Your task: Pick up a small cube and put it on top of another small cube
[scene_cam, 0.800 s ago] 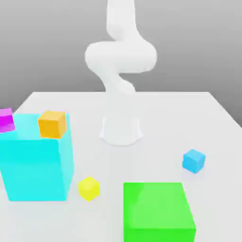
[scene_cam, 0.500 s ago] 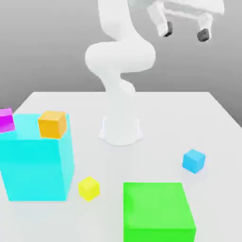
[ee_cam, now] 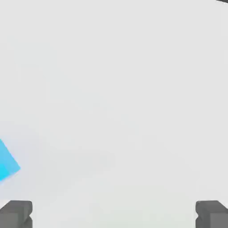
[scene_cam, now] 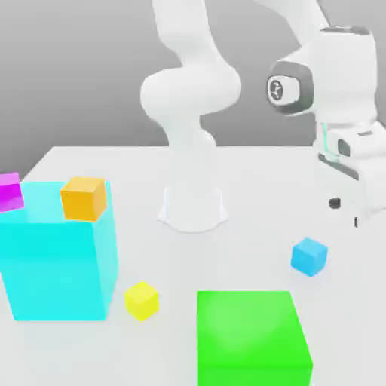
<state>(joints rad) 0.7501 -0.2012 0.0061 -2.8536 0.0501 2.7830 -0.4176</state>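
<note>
Exterior view: gripper at right edge, partly cut off, fingers apart, empty, above worktop. Blue cube on worktop just left and nearer. Magenta cube on cyan block, far left, cropped. No readable writing.

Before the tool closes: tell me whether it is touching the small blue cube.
Apart. In the hand view the open tool has bare table between its fingers, with the small blue cube off to one side, clear of them.
</note>
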